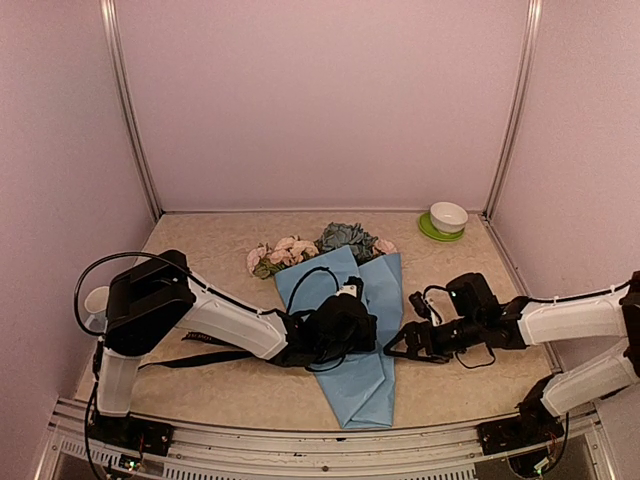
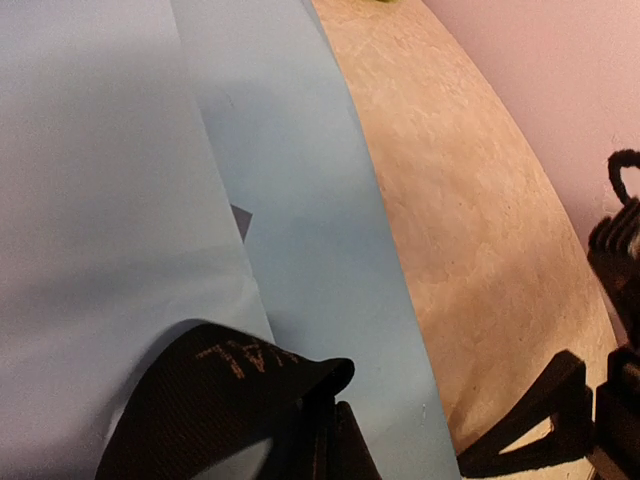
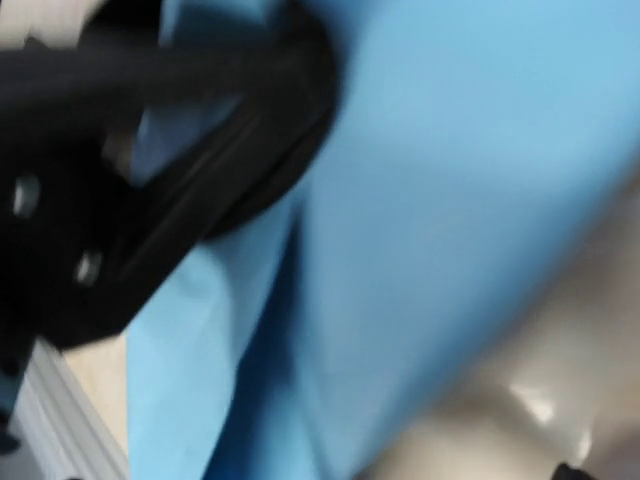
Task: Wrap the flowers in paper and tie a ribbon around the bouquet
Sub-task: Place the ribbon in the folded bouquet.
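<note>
Left gripper [image 1: 350, 300], pressed together, bears on paper [image 1: 370, 380] centre, likely pinning the fold over flowers [image 1: 300, 250] at 12 o'clock. Right gripper [image 1: 405, 335] spread at 3 o'clock, holding nothing.

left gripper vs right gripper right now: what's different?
Jaws: the left gripper is shut, while the right gripper is open.
Place: the left gripper sits over the light blue paper. The right gripper is low over the table, just off the paper's right edge.
Load: a black ribbon lies against the left gripper. Nothing shows in the right gripper.
Shared: both are black and point toward each other.
</note>
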Controlling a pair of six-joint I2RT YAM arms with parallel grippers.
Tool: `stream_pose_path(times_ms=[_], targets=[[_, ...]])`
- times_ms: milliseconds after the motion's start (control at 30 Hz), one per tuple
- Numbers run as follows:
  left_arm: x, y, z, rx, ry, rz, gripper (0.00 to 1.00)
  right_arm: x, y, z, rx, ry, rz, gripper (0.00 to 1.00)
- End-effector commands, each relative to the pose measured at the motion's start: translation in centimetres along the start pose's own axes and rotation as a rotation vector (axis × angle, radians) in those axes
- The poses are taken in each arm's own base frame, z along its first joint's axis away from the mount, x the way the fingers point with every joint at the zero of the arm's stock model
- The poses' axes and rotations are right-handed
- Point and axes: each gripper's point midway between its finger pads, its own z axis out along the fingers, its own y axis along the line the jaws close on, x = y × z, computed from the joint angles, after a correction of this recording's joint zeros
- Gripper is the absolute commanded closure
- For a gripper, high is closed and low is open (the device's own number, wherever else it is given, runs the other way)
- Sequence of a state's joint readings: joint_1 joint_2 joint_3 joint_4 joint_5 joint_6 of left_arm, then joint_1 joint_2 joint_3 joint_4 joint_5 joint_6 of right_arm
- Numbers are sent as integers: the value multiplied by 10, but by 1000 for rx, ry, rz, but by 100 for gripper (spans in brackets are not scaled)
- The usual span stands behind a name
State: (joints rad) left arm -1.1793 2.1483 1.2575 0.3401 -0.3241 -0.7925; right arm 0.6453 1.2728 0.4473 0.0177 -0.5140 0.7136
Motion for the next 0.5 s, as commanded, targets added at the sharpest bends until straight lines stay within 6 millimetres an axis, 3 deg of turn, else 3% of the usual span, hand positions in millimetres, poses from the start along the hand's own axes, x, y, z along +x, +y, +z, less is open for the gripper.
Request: stream_pose_path(times_ms=[0,267,400,467], targets=[[13,12,5,-27,37,3,100,22,23,20,-103,106,-24,0],[11,15,3,-42,28,12,100,24,32,37,-199,127,-1,14],[5,16,1,-51,11,19,100,25,35,45,-221,153,-2,37],[1,16,0,-54,3,33,100,27,35,45,-234,158,4,60]])
